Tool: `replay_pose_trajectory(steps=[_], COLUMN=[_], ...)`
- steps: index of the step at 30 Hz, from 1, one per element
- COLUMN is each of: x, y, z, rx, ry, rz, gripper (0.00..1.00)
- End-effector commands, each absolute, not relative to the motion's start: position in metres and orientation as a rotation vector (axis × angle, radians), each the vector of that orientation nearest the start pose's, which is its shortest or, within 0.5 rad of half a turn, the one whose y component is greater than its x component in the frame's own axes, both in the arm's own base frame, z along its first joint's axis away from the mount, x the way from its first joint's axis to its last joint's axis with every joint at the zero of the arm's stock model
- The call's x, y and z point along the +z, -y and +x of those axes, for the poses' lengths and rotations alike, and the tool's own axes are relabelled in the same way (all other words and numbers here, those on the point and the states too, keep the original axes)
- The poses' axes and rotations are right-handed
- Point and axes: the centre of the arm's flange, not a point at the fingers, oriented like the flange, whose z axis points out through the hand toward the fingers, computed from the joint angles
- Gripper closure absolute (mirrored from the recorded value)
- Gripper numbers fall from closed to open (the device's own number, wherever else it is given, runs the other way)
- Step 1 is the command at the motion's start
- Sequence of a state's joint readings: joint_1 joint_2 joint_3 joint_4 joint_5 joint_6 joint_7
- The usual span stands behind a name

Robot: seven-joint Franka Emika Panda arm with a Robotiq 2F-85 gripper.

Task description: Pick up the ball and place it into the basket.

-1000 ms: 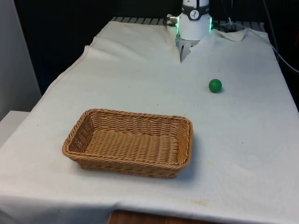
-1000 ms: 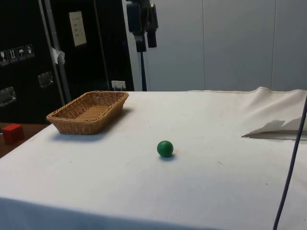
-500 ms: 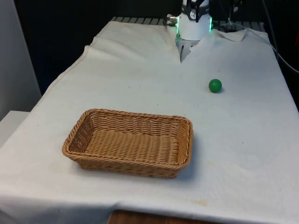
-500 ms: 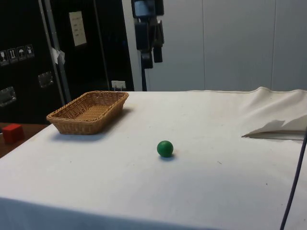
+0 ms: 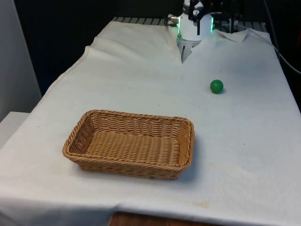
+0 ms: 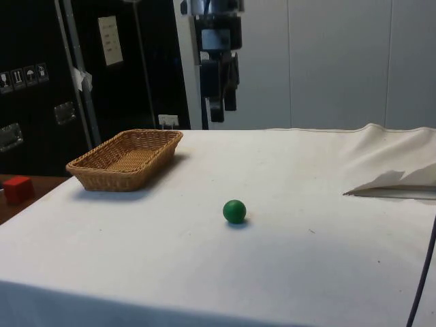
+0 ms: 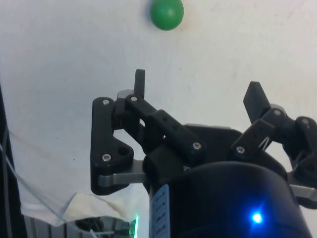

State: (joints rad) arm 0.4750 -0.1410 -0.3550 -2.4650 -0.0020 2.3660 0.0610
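A small green ball (image 5: 216, 86) rests on the white cloth toward the front view's right, well apart from the basket. The same ball (image 6: 234, 211) shows mid-table in the side view. The brown wicker basket (image 5: 136, 114) stands nearer the front edge with nothing in it; its woven wall (image 6: 116, 178) shows at the side view's left. My black gripper (image 6: 223, 112) hangs high above the table, farther back than the ball. In the wrist view the gripper (image 7: 198, 89) stands open with nothing between its fingers (image 7: 140, 82), and the ball (image 7: 167, 13) lies beyond them.
A red block (image 6: 17, 189) sits on a lower surface beyond the table's basket end. The cloth is rucked into a raised fold (image 6: 388, 184) near the robot's base (image 5: 194, 28). A dark cable (image 6: 422, 272) hangs at the side view's right edge.
The gripper has come down and shifted toward the side view's right, closer to above the ball. Ball and basket have not moved.
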Motion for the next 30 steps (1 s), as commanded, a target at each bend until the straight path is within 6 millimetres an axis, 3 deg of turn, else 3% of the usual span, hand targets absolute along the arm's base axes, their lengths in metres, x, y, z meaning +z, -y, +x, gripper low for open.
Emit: replay_pose_trajectory(steps=[1,14,30], x=[0.345,0.313,0.267], y=[-0.057,-0.064,-0.061], z=[0.463,0.462,0.448], rx=[-0.047,-0.049,-0.07], ry=[0.098,0.104,0.106], rz=[-3.091,-3.105,-3.126], gripper=[0.0,0.0,0.0])
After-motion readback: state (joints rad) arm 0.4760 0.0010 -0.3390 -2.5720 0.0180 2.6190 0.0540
